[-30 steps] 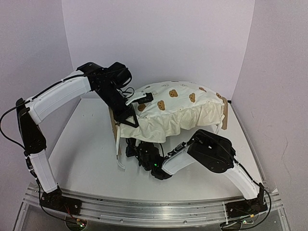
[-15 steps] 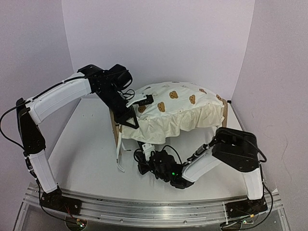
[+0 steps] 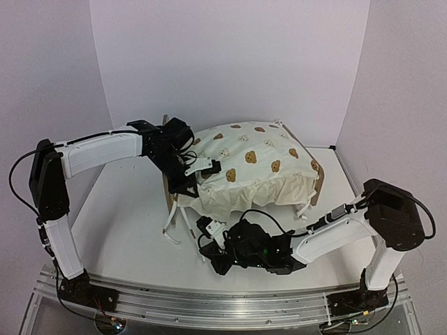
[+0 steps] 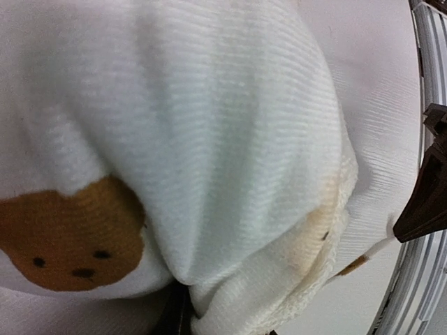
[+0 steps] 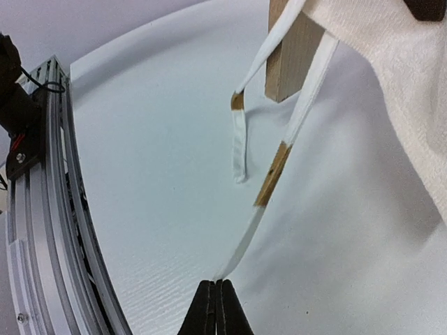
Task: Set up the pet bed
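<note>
On the table's (image 3: 119, 209) middle sits the pet bed (image 3: 262, 178). At its 9 o'clock the left gripper (image 3: 194, 183) squeezes the duvet (image 3: 244, 148). At 6 o'clock the right gripper (image 5: 215, 289) pinches a tie string (image 5: 297, 118).

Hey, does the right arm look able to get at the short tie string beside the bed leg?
Probably yes: only bare table lies between the right gripper and the short string. Its jaws are shut, seemingly on the longer string, so it would need to open first.
</note>
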Robot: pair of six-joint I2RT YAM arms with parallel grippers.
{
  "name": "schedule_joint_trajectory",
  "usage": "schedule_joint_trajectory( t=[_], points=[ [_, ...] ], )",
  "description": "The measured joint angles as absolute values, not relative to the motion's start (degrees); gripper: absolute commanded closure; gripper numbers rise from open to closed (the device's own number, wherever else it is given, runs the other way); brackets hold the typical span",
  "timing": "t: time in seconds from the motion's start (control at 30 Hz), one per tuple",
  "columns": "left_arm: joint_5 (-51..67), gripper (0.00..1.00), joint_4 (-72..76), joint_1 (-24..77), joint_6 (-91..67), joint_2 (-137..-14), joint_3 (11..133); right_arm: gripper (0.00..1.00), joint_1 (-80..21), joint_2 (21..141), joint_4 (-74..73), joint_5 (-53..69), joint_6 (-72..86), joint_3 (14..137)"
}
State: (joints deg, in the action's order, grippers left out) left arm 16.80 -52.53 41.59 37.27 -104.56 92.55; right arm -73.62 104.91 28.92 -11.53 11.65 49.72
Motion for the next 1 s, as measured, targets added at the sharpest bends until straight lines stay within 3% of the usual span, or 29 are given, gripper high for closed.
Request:
schedule_joint_trajectory(
  t=[0.53, 0.57, 0.7, 0.83, 1.0],
  points=[
    [14.9, 0.99, -43.7, 39.5, 41.6, -109.2, 88.4, 1.00, -73.4, 104.9, 11.3, -6.1, 18.0, 60.0],
    [14.9, 0.96, -43.4, 39.5, 41.6, -109.0, 88.1, 0.99, -73.4, 104.9, 10.5, -6.7, 18.0, 60.0],
    [14.8, 0.66, -42.7, 39.6, 41.5, -108.7, 87.6, 0.88, -72.8, 105.8, 7.8, -9.7, 17.7, 61.2],
    [18.1, 0.44, -42.8, 39.1, 38.8, -108.5, 87.8, 0.74, -72.0, 109.6, 4.1, -14.3, 16.9, 66.8],
    [22.0, 0.26, -45.0, 38.8, 37.1, -106.1, 89.1, 0.63, -70.9, 114.5, 0.8, -19.0, 16.3, 72.5]
  ],
)
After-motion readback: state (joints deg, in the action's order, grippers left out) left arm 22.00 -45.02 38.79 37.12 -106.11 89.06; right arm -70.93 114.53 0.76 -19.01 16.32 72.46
